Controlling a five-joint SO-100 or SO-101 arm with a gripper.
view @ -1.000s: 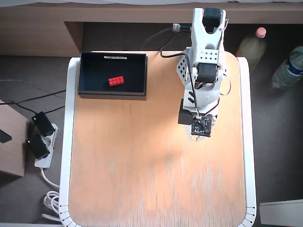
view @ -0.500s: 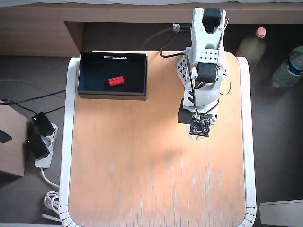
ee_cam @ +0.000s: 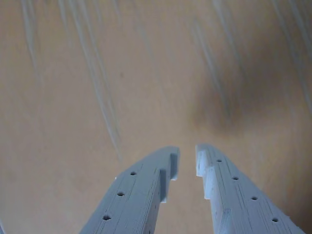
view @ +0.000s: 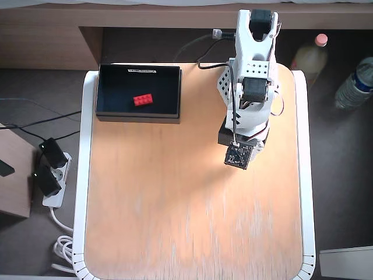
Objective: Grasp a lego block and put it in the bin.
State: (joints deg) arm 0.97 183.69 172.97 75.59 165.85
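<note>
The red lego block (view: 143, 100) lies inside the black bin (view: 167, 87) at the table's far left in the overhead view, just right of and in front of the bin's middle. The white arm (view: 250, 87) is folded at the far right of the table, well apart from the bin. In the wrist view my gripper (ee_cam: 187, 158) points down at bare wood. Its two pale fingers (ee_cam: 146, 190) stand almost together with a narrow gap, and nothing is between them. Neither block nor bin shows in the wrist view.
The wooden table (view: 192, 216) has a white rim. Two bottles (view: 308, 55) stand off the table at the far right. A power strip (view: 49, 175) and cables lie on the floor to the left.
</note>
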